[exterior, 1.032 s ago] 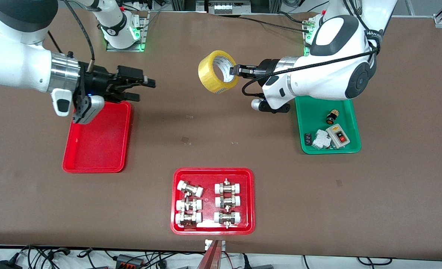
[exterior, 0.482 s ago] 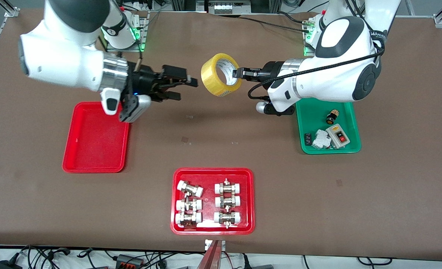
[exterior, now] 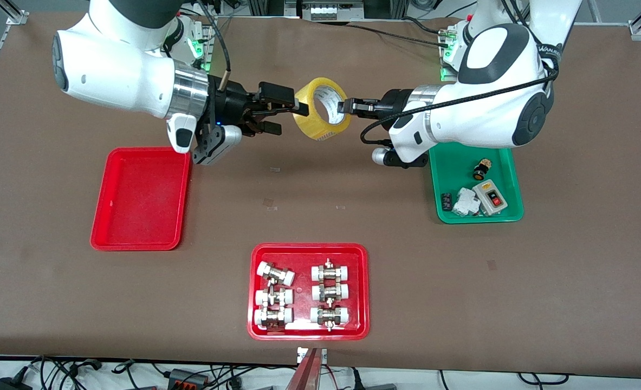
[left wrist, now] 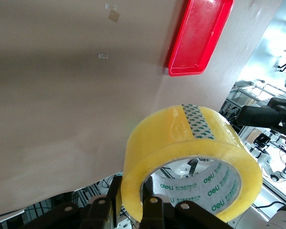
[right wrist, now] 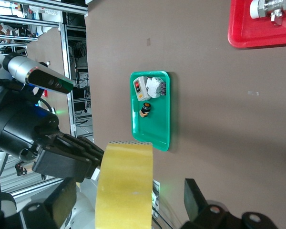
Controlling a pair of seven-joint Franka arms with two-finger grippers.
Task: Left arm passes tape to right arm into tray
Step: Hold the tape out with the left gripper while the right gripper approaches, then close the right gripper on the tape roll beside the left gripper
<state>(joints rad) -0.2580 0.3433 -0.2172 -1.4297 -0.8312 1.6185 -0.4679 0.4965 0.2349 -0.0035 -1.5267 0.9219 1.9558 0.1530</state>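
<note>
Front high, facing robots; wrists close, sharing tape

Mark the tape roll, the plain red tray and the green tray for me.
tape roll point(exterior: 310, 116), front view, on the yellow outer band.
plain red tray point(exterior: 136, 201), front view, on its bare floor.
green tray point(exterior: 453, 170), front view, on a bare part of its floor.

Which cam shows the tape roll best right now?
Left wrist view: the tape roll is large in the frame, with its white core and printed lettering showing. Front view shows it small in mid-air; right wrist view shows only its outer band, edge-on.
</note>
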